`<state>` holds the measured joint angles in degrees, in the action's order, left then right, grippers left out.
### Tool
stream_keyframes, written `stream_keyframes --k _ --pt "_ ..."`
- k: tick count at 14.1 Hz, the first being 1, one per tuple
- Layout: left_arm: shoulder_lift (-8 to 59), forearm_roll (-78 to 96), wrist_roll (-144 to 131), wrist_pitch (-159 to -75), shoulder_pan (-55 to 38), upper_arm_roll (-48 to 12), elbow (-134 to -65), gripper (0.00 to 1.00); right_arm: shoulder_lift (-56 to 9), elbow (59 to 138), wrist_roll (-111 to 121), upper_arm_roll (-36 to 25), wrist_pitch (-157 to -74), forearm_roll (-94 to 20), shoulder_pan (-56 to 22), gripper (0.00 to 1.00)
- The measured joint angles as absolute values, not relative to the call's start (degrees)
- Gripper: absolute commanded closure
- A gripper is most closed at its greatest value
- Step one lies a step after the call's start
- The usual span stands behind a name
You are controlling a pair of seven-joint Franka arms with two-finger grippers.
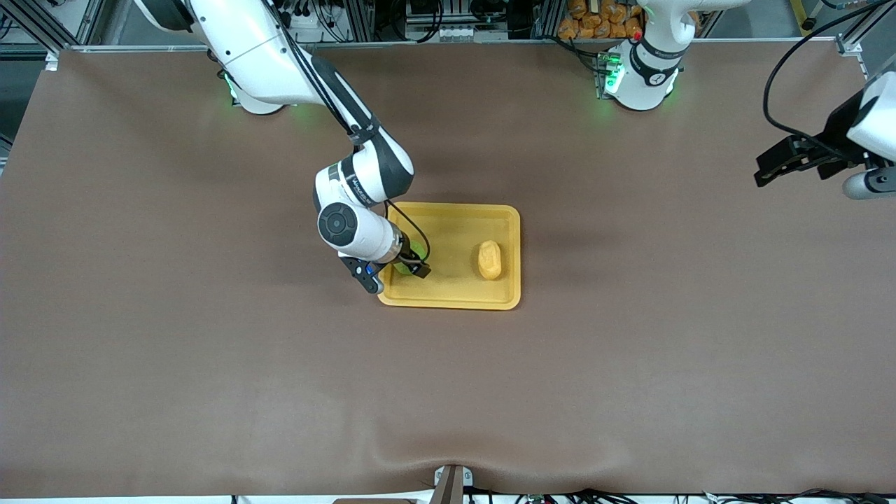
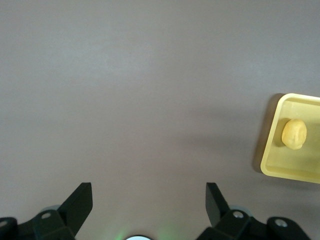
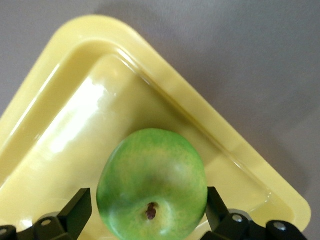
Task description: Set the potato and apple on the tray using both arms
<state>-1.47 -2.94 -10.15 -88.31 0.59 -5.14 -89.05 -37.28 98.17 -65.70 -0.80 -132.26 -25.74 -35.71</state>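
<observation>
So here we've got the tray [image 1: 455,297] sitting about mid-table on the brown table [image 1: 210,385], and both foods are inside its rim. The potato [image 1: 490,260] lies on the tray floor at the end toward the left arm, nothing touching it. The apple [image 3: 152,182] is at the tray's other end, toward the right arm, tucked near a corner. In the front view we only catch a sliver of green under the right arm's wrist.

The right tool [image 3: 145,210] is down over the tray with one finger on each side of the apple, stem dimple facing the wrist camera. The fingers are spread wide, so we'd call it open around the apple, not closed on it. The apple is resting on the tray floor.

The left tool [image 2: 149,200] hangs in the air over bare table at the left arm's end, well apart from the tray. Its fingers are spread wide with nothing between them. From its wrist camera we can see one end of the tray with the potato in it.
</observation>
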Motion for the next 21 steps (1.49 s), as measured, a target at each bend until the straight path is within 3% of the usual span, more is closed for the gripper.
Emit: stream_keyframes --k 12,18,21 --pt "0.25 -2.56 -6.66 -87.37 0.57 -5.68 -88.64 0.00 -27.26 94.40 -64.32 -4.44 -114.25 -21.49 -29.31 0.00" --pt "0.26 -2.56 -1.85 -87.34 -0.39 -3.68 -88.92 0.00 -23.01 86.86 -64.30 -5.30 -91.05 -15.99 -23.55 0.00" --pt "-0.26 -2.56 1.57 -86.60 -3.14 0.57 -88.91 0.00 -22.24 81.81 -63.26 -5.56 -81.23 -15.35 -19.26 0.00"
